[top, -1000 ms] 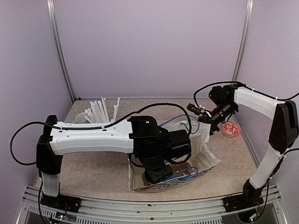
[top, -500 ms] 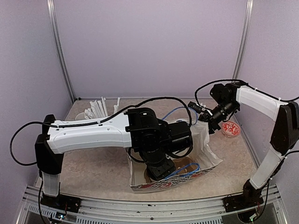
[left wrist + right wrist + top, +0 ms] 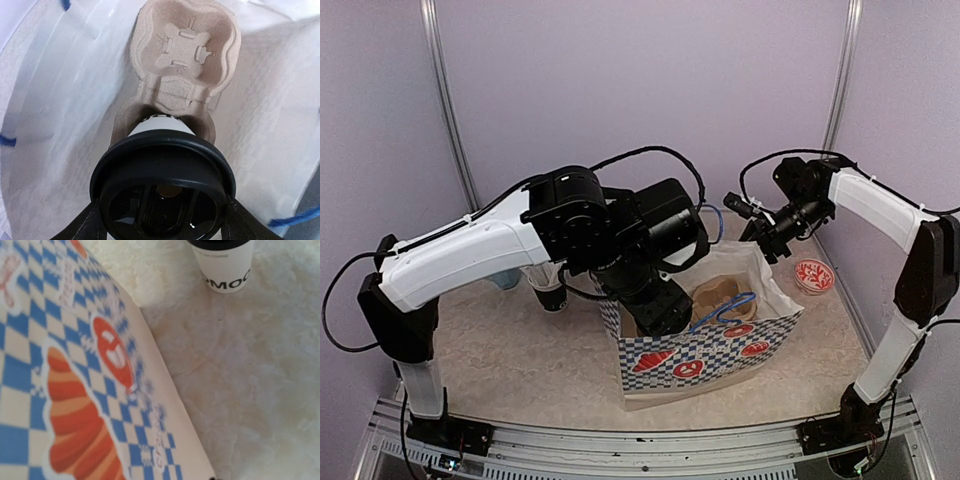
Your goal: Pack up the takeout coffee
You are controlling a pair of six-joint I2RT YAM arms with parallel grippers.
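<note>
Bag (image 3: pixel 700 365) now upright; left jaws clamp cup (image 3: pixel 161 128) in carrier (image 3: pixel 185 50); right jaws: state unclear.

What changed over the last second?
The left gripper lifted away from the near edge and now reaches down into the bag, gripping a cup seated in the carrier. The bag went from slumped to upright. The right gripper shifted slightly back at the bag's rim. The dish stayed put.
</note>
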